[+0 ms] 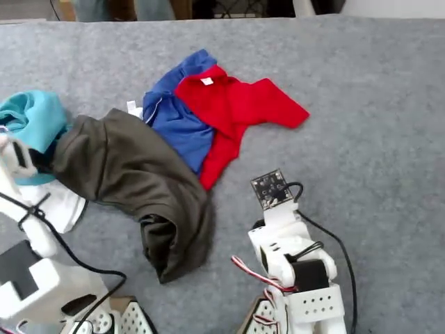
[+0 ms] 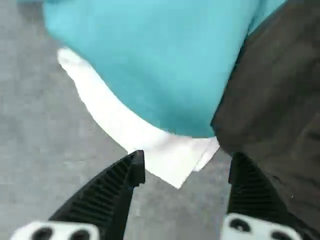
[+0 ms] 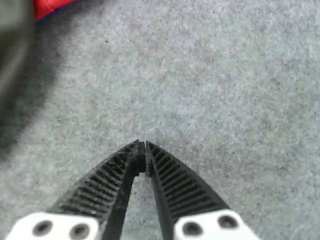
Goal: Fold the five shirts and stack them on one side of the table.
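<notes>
Open and empty, the left gripper hangs over the white shirt peeking from under the teal shirt, so pinch only white cloth; the right gripper is closed, empty.

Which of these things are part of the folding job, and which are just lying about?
Job:
red shirt
blue shirt
dark brown shirt
teal shirt
white shirt

Just there:
grey table cover
black cable
</notes>
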